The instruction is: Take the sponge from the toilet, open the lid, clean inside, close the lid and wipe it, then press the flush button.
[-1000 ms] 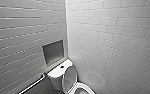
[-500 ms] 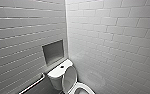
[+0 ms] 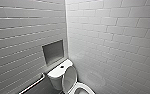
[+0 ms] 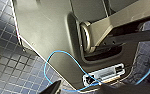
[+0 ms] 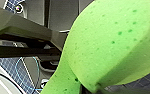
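I see the toilet (image 3: 56, 79) in a tiled corner, lid (image 3: 69, 78) raised, flush button (image 3: 62, 66) on top, right jaws pinching the green sponge (image 5: 111, 45), left jaws I cannot tell, white label (image 4: 104, 74) too blurred to read

**Nothing has moved in the last second**

In the head view, the toilet (image 3: 55, 79), its raised lid (image 3: 69, 78) and the flush button (image 3: 62, 66) sit at the same spots in the picture as a second ago and half a second ago. So do the wall niche (image 3: 53, 52) and the rail (image 3: 32, 86). Neither the camera nor any of these things has shifted. The wrist views, one showing the green sponge (image 5: 111, 45) close up, have no earlier pictures to compare with, so no change can be read from them.
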